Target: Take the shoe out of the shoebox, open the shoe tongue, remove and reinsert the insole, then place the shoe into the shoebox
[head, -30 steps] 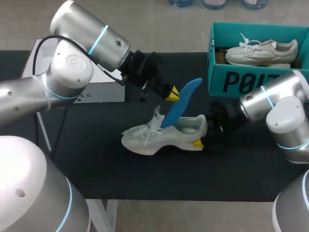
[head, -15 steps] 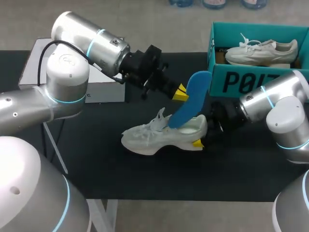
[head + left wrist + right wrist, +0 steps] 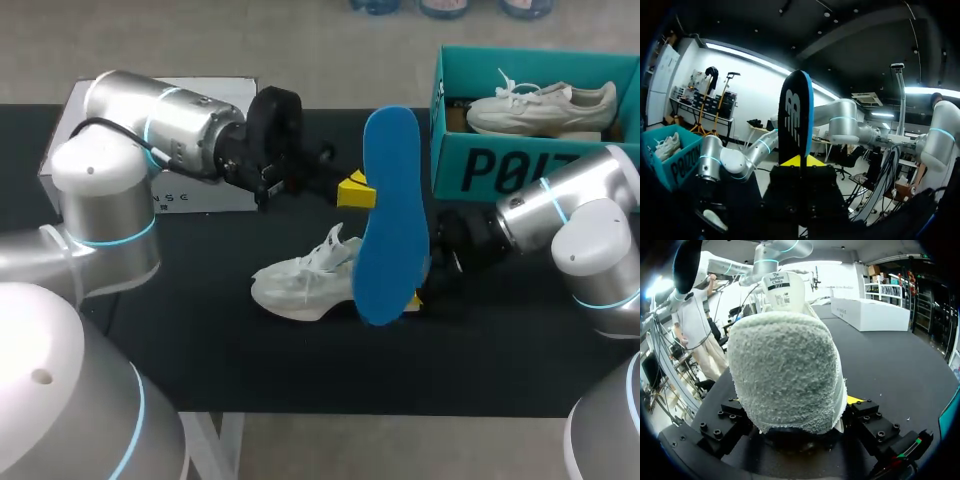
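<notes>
The left gripper [image 3: 356, 190] is clamped on the blue insole [image 3: 390, 215], with its yellow tips pinching one long edge near the upper end. In the left wrist view the insole [image 3: 796, 112] stands upright between the fingers, its dark underside showing. From overhead it runs from twelve to six o'clock with its broad face to the camera, and it covers the rear half of the shoe [image 3: 300, 285]. Whether its lower end touches the shoe cannot be made out. The left arm [image 3: 160, 125] comes in from nine o'clock.

The right gripper [image 3: 790, 422] is closed on the shoe's heel, one finger on each side. In its own view the fuzzy heel collar fills the space between the fingers, a yellow tip shows beside the sole, and the tongue [image 3: 782, 287] stands up beyond the collar. The shoe rests sole down on the black table [image 3: 200, 340], with its toe towards nine o'clock and its heel towards three. The right arm [image 3: 570, 215] enters from three o'clock.

At two o'clock from the shoe sits the teal shoebox [image 3: 520, 170], open, with a second shoe [image 3: 545, 105] inside. At ten o'clock lies a white box [image 3: 205, 195], partly behind the left arm
</notes>
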Motion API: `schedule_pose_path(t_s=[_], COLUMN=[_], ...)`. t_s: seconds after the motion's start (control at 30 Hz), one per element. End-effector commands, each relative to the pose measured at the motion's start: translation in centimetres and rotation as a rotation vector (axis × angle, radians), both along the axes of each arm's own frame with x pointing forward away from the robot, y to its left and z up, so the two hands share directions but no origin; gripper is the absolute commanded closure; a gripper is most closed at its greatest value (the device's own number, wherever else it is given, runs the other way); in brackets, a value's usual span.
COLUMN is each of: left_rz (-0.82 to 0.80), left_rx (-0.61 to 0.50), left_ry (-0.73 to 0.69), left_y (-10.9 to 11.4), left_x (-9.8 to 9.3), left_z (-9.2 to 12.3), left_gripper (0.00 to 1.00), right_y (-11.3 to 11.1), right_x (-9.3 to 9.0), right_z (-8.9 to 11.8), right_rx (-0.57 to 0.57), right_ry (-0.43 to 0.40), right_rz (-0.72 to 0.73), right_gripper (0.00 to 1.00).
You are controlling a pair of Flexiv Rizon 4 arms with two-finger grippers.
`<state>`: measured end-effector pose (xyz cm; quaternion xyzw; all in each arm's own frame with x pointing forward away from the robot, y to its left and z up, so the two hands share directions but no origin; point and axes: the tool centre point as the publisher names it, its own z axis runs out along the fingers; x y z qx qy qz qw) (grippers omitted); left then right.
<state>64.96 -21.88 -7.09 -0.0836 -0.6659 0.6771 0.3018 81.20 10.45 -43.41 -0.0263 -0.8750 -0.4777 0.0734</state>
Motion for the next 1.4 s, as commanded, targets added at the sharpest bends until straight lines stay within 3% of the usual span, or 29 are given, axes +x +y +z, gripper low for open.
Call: schedule_pose_path(t_s=[0.03, 0.33, 0.73, 1.0, 1.4], left_rz=[-0.022, -0.126, -0.015, 0.048, 0.074], left_rx=[0.010, -0.017, 0.033, -0.001, -0.049], left_ry=[0.035, 0.132, 0.114, 0.128, 0.089], left_y=[-1.0, -2.9, -1.4, 0.7, 1.6], left_x=[-2.2, -7.6, -12.4, -13.5, -11.8], left_z=[1.3, 3.5, 4.0, 4.2, 4.0], left_gripper=[1.00, 1.00, 1.00, 1.00, 1.00], right_y=[0.3, 0.3, 0.3, 0.3, 0.3], right_x=[0.0, 0.0, 0.0, 0.0, 0.0], right_z=[-0.8, -0.8, -0.8, -0.8, -0.8], right_rx=[-0.002, -0.002, -0.002, -0.002, -0.002], right_ry=[0.001, 0.001, 0.001, 0.001, 0.001], right_rz=[-0.001, -0.001, -0.001, -0.001, -0.001], right_gripper=[1.00, 1.00, 1.00, 1.00, 1.00])
